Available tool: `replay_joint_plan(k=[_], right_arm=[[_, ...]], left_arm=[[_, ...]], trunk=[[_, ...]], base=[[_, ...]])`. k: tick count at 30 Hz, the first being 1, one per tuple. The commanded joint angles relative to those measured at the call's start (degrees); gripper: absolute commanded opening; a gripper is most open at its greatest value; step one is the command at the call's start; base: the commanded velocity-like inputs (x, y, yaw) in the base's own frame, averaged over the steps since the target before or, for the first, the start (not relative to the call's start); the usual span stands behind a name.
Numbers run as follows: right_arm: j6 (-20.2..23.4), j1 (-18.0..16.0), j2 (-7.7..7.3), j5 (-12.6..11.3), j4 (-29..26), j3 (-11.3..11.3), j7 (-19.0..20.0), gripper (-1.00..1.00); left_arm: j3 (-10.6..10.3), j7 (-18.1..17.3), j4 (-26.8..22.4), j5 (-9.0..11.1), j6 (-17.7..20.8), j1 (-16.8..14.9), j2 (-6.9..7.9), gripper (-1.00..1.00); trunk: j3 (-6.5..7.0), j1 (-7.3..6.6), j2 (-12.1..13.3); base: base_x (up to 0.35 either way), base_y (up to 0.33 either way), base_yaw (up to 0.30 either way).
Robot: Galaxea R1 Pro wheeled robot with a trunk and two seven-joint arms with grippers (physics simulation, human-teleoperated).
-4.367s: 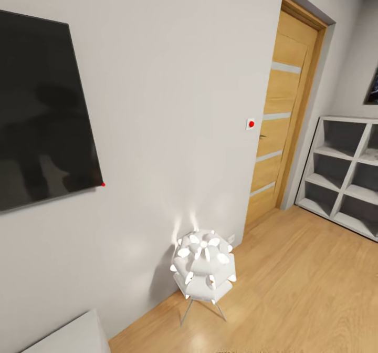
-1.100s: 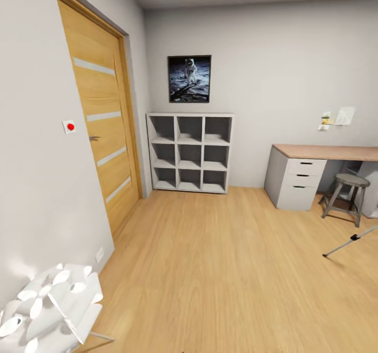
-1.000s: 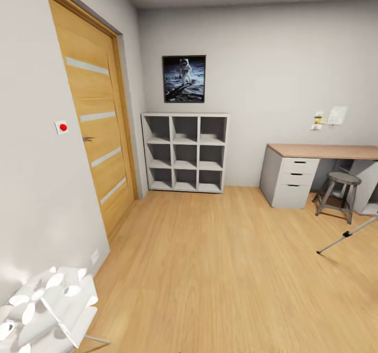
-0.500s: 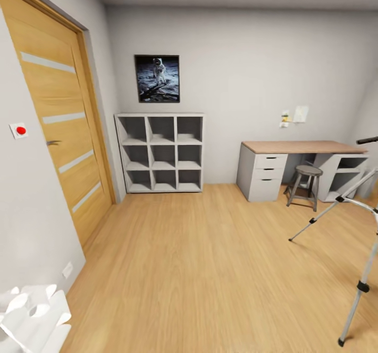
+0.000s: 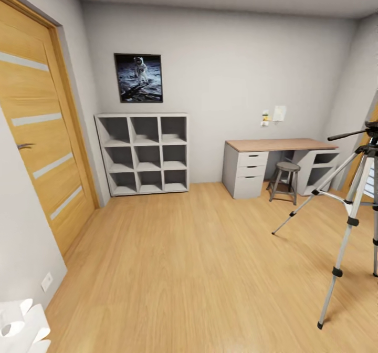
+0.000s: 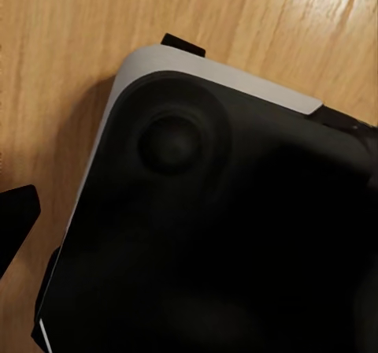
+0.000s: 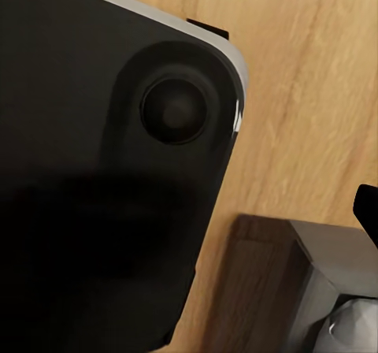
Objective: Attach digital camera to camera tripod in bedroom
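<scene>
Camera tripod (image 5: 346, 206) stands on the floor (image 5: 210, 269); each tool's spread seems impossible to tell

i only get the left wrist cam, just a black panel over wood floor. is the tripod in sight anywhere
Observer: Yes. In the head view the camera tripod stands on the wood floor at the right edge of the picture.
Operator: whats near it
Observer: A grey stool stands at a wooden desk against the far wall, beyond the tripod.
Operator: anything mounted on top yet
Observer: Can't tell. The black pan head is cut off by the picture's edge; its long handle points left.
</scene>
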Motion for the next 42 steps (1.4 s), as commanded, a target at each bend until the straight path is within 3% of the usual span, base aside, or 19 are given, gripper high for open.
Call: replay_joint_plan(k=[1, 18, 32, 42], right_arm=[[-0.1, 0.0, 0.04, 0.3, 0.0, 0.0, 0.0, 1.00], [-0.4, 0.0, 0.26, 0.2, 0.0, -0.4, -0.2, 1.00], [-0.4, 0.0, 0.09, 0.2, 0.0, -0.5, -0.3, 1.00], [-0.4, 0.0, -0.12, 0.5, 0.0, 0.3, -0.3, 1.00]], left_arm=[[0.2, 0.0, -0.1, 0.2, 0.0, 0.0, 0.02, 1.00], [0.5, 0.2, 0.0, 0.3, -0.1, 0.0, 0.08, 1.00], [0.8, 0.2, 0.1, 0.5, -0.1, 0.0, 0.12, 1.00], [0.8, 0.2, 0.1, 0.6, -0.1, 0.0, 0.13, 1.00]], trunk=[[-0.04, 0.00, 0.0], [-0.04, 0.00, 0.0], [-0.04, 0.00, 0.0], [-0.04, 0.00, 0.0]], base=[[0.000, 0.000, -0.049], [0.000, 0.000, -0.020], [0.000, 0.000, -0.244], [0.000, 0.000, -0.071]])
